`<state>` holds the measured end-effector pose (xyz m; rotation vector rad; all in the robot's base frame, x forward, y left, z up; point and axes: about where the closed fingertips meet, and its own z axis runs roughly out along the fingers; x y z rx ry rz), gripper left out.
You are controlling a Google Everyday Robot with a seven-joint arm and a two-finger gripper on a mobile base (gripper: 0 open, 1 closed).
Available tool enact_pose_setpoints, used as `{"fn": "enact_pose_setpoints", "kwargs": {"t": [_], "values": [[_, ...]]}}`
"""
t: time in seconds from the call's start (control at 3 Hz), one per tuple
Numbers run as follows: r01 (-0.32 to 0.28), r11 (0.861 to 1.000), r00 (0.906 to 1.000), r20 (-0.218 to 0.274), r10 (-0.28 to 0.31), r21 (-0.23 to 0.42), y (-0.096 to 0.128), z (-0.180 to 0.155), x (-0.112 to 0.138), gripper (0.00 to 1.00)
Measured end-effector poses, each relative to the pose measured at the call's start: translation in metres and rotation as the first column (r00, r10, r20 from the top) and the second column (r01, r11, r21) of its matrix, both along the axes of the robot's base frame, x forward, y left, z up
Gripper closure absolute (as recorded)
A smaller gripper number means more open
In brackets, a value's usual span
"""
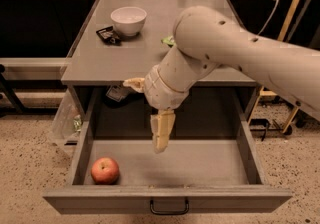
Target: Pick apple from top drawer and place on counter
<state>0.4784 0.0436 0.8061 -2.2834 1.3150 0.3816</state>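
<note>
The red apple (105,170) with yellowish patches lies in the front left corner of the open top drawer (200,168), a wide grey drawer with a dark handle (169,207) on its front. My gripper (161,145) hangs fingers down over the middle of the drawer, to the right of the apple and above it, apart from it. The grey counter (120,58) lies behind and above the drawer, partly hidden by my arm.
A white bowl (128,20) and a small dark packet (108,35) stand at the counter's back left. A green item (168,41) peeks out behind my arm. A clear plastic bag (65,120) hangs at the cabinet's left. A yellow stand (285,93) is at the right.
</note>
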Motion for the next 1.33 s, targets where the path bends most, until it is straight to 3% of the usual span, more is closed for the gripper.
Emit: {"fn": "enact_pose_setpoints", "kwargs": {"t": [0.33,0.67,1.33], "values": [[-0.127,0.990,0.9918,-0.001,0.128,0.054,0.034,-0.030,0.004,0.00],[-0.275,0.955,0.9604,-0.016,0.278,0.114,0.067,-0.065,0.004,0.00],[-0.278,0.955,0.9584,-0.036,0.283,0.104,0.064,-0.080,0.007,0.00]]}}
